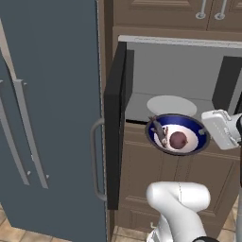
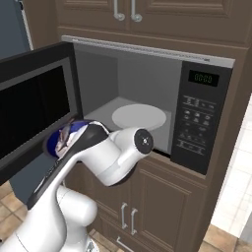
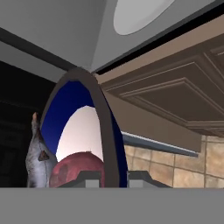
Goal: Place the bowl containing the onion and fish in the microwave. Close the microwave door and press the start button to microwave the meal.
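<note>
The bowl, dark blue outside and white inside, hangs in the air just in front of the microwave opening, with its rim above the microwave's floor level. In it lie the reddish-brown onion and the slim grey fish. My gripper is shut on the bowl's right rim. In the hand view the rim runs between my fingertips, with the onion and fish to its left. The microwave door stands wide open on the left. The white turntable is bare. My arm hides most of the bowl in the right base view.
Tall blue-grey fridge doors stand left of the open door. The black control panel is on the microwave's right. Brown cabinets lie above and below. The door's bar handle juts out toward the fridge.
</note>
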Robot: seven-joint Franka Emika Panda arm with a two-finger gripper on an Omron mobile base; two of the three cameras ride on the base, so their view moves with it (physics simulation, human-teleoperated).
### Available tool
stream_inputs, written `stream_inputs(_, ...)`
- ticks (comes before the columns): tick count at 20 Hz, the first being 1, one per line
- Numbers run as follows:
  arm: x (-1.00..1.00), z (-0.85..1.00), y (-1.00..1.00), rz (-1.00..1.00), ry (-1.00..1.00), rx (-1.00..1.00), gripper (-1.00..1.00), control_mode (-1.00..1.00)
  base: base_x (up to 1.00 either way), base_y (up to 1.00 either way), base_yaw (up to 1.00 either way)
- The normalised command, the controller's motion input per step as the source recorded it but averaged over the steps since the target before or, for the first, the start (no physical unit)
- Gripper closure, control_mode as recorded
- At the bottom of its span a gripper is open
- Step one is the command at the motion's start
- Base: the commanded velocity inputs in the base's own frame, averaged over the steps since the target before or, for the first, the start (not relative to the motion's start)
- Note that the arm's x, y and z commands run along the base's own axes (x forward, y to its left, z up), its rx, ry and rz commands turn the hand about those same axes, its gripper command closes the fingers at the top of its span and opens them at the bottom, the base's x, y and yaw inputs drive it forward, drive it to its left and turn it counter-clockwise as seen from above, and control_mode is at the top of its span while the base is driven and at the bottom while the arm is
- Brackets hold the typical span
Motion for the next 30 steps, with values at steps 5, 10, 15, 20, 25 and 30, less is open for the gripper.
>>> stream_inputs(5, 0.09, 0.0, -0.03, -0.18, 0.0, 0.0, 1.0, -1.0, 0.0, 0.0, 0.0)
stream_inputs(10, 0.37, 0.01, -0.2, -0.22, 0.0, 0.0, 1.0, -1.0, 0.0, 0.0, 0.0)
stream_inputs(15, 0.38, 0.0, -0.29, -0.2, 0.0, 0.0, 1.0, -1.0, 0.0, 0.0, 0.0)
stream_inputs(20, 0.37, 0.1, -0.12, -0.22, 0.0, 0.01, 1.0, -1.0, 0.0, 0.0, 0.0)
stream_inputs(25, 0.4, 0.32, 0.0, -0.18, 0.0, 0.03, 1.0, -1.0, 0.0, 0.0, 0.0)
stream_inputs(30, 0.25, 0.36, -0.06, -0.19, -0.05, 0.09, 1.0, -1.0, 0.0, 0.0, 0.0)
